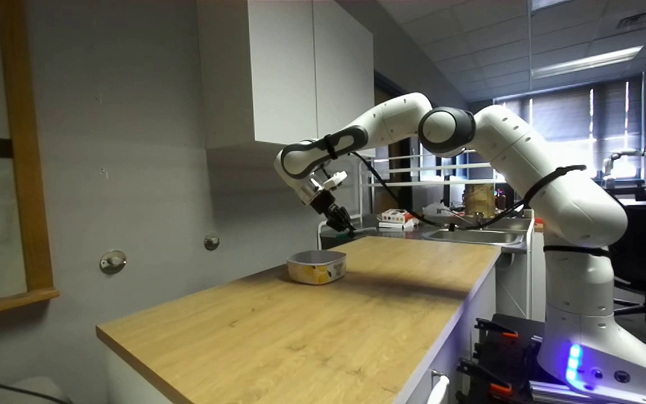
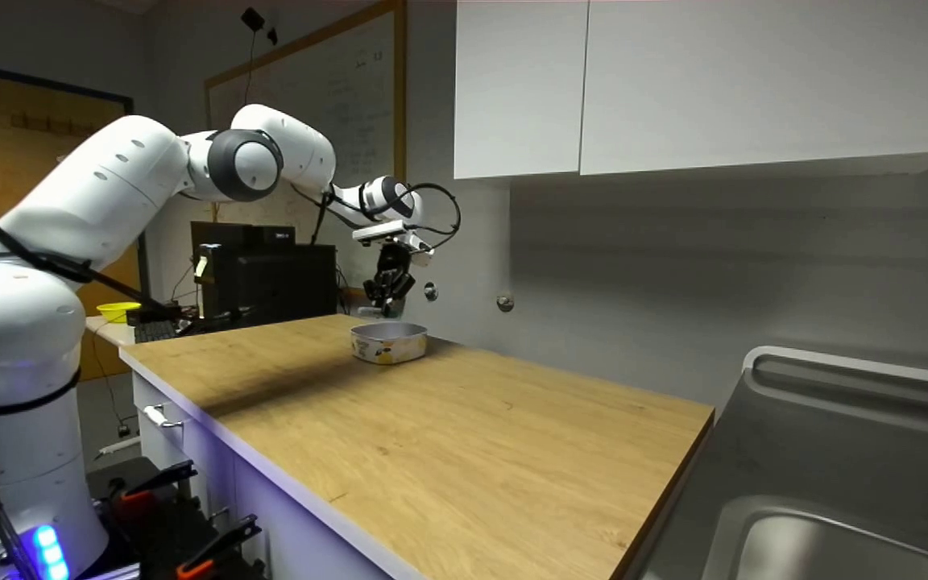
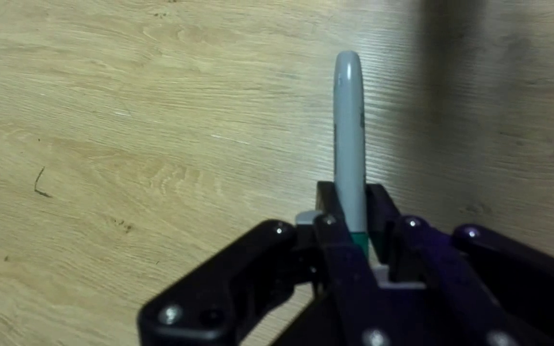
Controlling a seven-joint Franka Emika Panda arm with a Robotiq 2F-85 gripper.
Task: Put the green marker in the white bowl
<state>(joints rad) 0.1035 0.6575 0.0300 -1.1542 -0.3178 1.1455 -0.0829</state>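
Note:
The green marker [image 3: 349, 120] has a grey barrel and a green band, and it fills the space between my fingers in the wrist view. My gripper [image 3: 352, 206] is shut on it near the green end, which the fingers partly hide. The barrel points away from the gripper. The white bowl [image 1: 309, 275], with yellow print on its side, stands on the wooden counter; it also shows in an exterior view [image 2: 383, 349]. In both exterior views my gripper [image 1: 349, 229] is raised above the counter, higher than the bowl's rim. The bowl is out of the wrist view.
The wooden counter [image 1: 278, 336] runs along a grey wall. White cabinets [image 2: 714, 89] hang above it. A metal sink [image 2: 818, 540] adjoins one end of the counter. A black monitor [image 2: 287, 278] stands beyond the other end.

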